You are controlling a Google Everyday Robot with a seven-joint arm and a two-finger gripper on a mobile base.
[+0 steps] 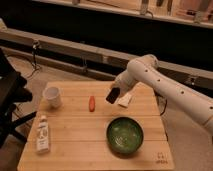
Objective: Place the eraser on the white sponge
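Over the far right part of the wooden counter (75, 125), the tool (116, 90) hangs at the end of the white arm (165, 87), which reaches in from the right edge of the view and bends down toward the boards. The tool is closed on the eraser (112, 95), a dark rectangular block that is tilted, its lower end pointing down and toward the left of the view. The eraser looks lifted off the counter, though how high it hangs cannot be told from this angle.

Just beside the eraser, on its right in the view, lies the white sponge (125, 100), a small flat pale pad resting on the counter near the far right corner. The eraser's edge and the sponge's edge appear very near each other, perhaps overlapping in the view; whether they touch cannot be told. The eraser is not lying on the sponge.

A small orange item (92, 103) lies on the boards to the left of the eraser, apart from it, its long side running toward the front edge. Further left, near the far left corner, stands a white cup (52, 96), upright. At the front left a white bottle (43, 134) with a green label lies on its side. A green bowl (124, 135) sits in front of the sponge and the eraser, nearer the front edge, well apart from both and much larger than the sponge
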